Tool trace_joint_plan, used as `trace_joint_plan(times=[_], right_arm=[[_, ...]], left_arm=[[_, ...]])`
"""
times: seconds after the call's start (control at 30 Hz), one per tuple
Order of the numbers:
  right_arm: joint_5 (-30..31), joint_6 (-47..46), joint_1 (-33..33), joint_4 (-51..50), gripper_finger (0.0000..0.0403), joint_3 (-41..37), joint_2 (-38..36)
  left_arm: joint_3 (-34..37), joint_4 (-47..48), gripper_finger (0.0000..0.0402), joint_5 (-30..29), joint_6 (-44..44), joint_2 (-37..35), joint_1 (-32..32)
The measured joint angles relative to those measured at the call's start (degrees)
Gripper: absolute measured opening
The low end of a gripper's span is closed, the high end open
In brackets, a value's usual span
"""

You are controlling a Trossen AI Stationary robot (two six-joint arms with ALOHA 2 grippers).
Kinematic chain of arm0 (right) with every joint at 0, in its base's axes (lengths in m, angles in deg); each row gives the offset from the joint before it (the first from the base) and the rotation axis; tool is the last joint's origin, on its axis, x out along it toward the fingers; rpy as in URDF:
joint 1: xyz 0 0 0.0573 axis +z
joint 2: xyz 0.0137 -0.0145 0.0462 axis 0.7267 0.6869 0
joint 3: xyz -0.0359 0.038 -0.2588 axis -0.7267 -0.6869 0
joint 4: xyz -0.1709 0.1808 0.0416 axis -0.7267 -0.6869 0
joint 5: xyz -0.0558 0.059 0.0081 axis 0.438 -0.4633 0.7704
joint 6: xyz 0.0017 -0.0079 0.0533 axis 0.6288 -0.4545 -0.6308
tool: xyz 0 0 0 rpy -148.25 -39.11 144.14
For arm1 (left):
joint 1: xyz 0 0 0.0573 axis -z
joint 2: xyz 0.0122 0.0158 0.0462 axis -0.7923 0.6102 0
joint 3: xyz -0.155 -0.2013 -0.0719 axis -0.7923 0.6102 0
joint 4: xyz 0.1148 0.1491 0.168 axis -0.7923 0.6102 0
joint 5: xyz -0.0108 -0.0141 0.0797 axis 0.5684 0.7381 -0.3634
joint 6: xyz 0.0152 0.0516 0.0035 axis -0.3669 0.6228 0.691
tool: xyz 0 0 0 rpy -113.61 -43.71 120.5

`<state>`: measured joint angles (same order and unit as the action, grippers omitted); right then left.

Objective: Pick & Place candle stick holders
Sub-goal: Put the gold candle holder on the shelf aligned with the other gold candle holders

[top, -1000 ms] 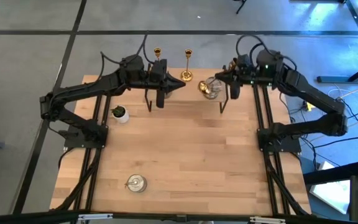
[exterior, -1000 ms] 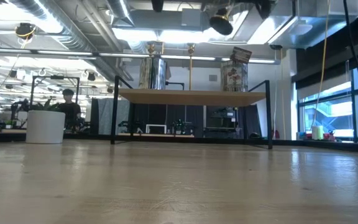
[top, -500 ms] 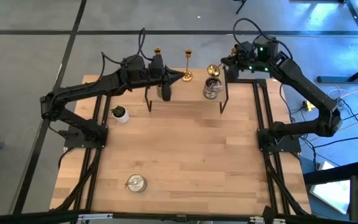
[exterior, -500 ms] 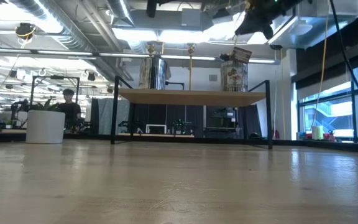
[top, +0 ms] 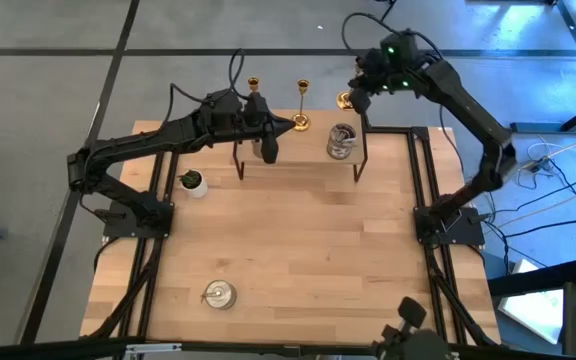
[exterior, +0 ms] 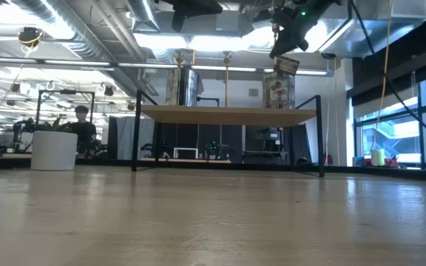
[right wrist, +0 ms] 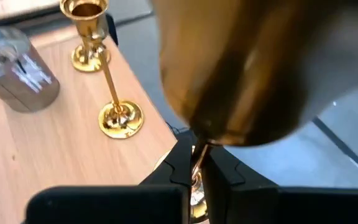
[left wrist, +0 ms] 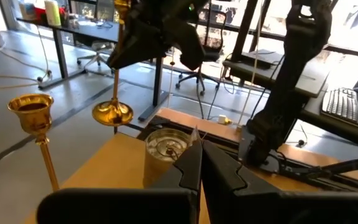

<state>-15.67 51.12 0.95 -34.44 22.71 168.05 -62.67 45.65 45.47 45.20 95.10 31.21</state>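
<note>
- The right gripper [top: 353,97] is raised past the far edge of the light wooden table [top: 298,250], its two dark fingers clamped on the slim stem of a shiny gold candle stick holder with a round base [top: 345,99].
- In the right wrist view that gold holder [right wrist: 253,68] fills the frame just ahead of the fingers [right wrist: 182,163], its stem pinched between them.
- In the left wrist view the same holder hangs in the air below the right gripper, base [left wrist: 112,113] lowermost.
- The left gripper [top: 269,150] hovers over the small raised wooden shelf on black legs [top: 303,145] at the table's far side, fingers pressed together on nothing.
- Just ahead of it in the left wrist view stands a squat silvery-glass holder [left wrist: 165,152].
- Two more tall gold holders [top: 254,84] [top: 302,105] stand on the shelf's far part, and a silvery-glass holder [top: 341,141] sits near its right end.
- Another silvery-glass holder [top: 218,294] rests on the table near the front left, well apart from both arms.
- A tiny white pot with a green plant [top: 193,183] stands beside the left arm.
</note>
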Motion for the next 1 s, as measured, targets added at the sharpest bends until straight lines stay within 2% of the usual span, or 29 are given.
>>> trace_joint_plan(times=[0.13, 0.23, 0.47, 0.63, 0.83, 1.0], right_arm=[[-0.87, 4.26, 0.02, -3.96, 0.0015, 3.83, 3.44], [-4.22, 7.87, -0.06, -6.79, 0.0015, 3.86, 4.88], [-5.53, 14.48, 0.62, -6.89, 0.0015, 2.85, 5.24], [-15.33, 14.25, 0.70, -3.52, 0.0015, 2.85, 4.07], [-15.11, 14.97, 1.94, -3.26, 0.0015, 1.86, 2.87], [-15.19, 15.33, 2.23, -2.12, 0.0015, -2.44, 0.25]], left_arm=[[0.00, 0.67, 0.0002, 0.11, -0.73, 0.04, 0.02], [0.00, 0.55, 0.0002, 0.25, -1.36, 0.02, 0.01], [0.00, 1.09, 0.0002, 0.60, -1.72, 0.02, 0.02], [0.00, 1.11, 0.0002, 0.29, -2.62, 0.02, -0.49], [0.00, 1.32, 0.0002, 0.18, -4.37, 0.02, -1.42], [0.00, 1.35, 0.0002, 0.18, -4.81, 0.01, -1.96]])
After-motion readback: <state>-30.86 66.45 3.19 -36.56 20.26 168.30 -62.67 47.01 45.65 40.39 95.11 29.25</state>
